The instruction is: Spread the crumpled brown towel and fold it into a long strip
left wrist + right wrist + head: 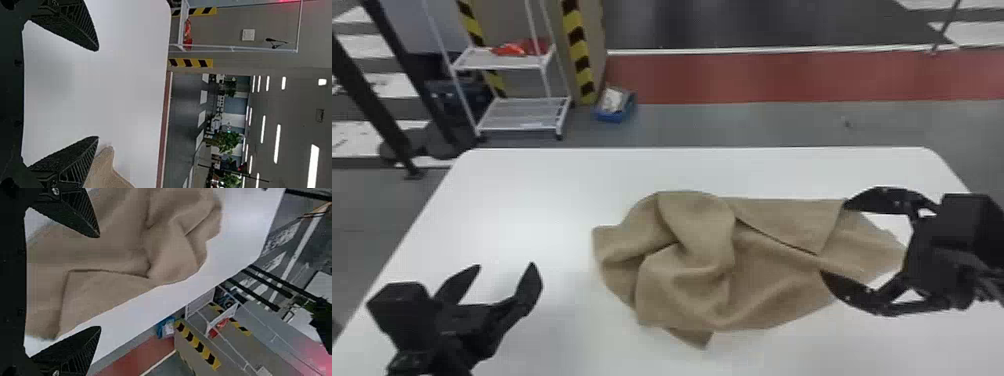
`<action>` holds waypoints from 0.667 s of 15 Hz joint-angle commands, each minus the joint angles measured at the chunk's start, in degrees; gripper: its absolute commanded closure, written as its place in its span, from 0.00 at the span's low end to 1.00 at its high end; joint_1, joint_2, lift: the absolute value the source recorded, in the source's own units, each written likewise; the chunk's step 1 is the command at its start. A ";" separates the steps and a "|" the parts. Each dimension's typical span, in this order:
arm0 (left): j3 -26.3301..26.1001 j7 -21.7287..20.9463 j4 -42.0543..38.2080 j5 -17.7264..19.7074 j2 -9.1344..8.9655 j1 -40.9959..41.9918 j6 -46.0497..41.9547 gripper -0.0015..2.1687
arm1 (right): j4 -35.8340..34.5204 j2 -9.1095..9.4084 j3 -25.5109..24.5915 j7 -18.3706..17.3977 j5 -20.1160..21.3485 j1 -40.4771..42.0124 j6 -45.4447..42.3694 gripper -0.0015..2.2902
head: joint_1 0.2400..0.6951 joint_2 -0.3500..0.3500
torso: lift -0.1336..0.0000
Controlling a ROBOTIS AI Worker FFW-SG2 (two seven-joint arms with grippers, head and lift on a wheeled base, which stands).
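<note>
Crumpled towel [692, 280], inner folds hidden, spread left claw [505, 267] to its left, spread right claw [833, 239] at its right end

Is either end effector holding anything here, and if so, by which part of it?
Nothing is held. The left end effector is open, off to the left of the towel; the right end effector is open above the towel's right part.

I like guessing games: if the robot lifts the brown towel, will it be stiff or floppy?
The brown towel will probably droop, since it lies in soft, rounded folds. It likely won't roll, because it spreads low across the white table. Its folded-over flap may swing open, as its edges just lie over the cloth.
</note>
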 commanded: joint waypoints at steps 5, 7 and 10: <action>2.48 -0.30 -5.47 1.33 -0.15 2.89 2.01 0.03 | -0.41 3.51 18.13 4.27 7.49 0.96 0.85 0.05 | 1.00 1.00 | 0.07; 2.39 -0.38 -5.47 1.33 -0.15 3.15 2.01 0.03 | -1.11 2.19 18.05 4.27 9.78 2.10 -4.60 0.12 | 1.00 1.00 | 0.07; 2.39 -0.38 -6.35 1.33 -0.15 3.68 2.01 0.03 | -2.43 -2.29 17.96 4.27 13.73 3.77 -13.91 0.15 | 1.00 1.00 | 0.07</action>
